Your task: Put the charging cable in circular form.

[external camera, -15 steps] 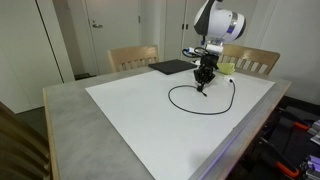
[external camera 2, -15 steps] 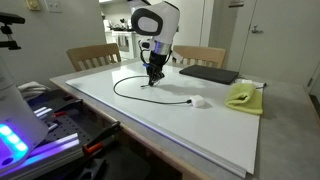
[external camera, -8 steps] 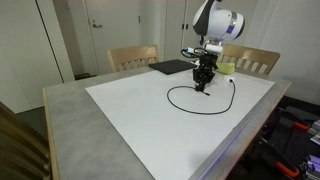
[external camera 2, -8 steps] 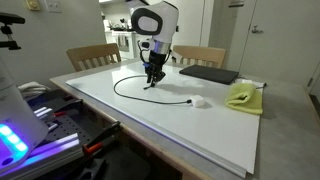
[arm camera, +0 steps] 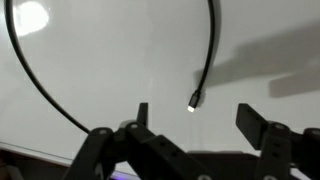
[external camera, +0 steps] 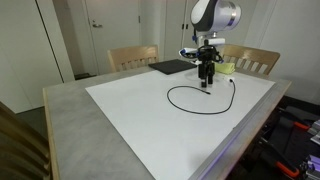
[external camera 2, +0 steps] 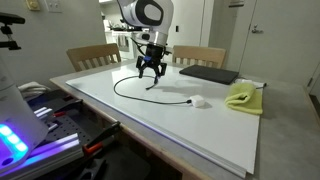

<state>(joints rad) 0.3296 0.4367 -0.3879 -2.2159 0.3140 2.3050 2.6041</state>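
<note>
Two wooden chairs [external camera: 133,57] stand behind a grey table [external camera: 70,115], with white doors [external camera: 105,30] beyond.

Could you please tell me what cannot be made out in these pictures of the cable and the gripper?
- Wrist view: the charging cable runs off the top edge, so its full loop is cut off.
- Exterior view: the yellow-green object is partly hidden behind the gripper.
- Exterior view: the white block at the cable's end is too small to identify.
</note>
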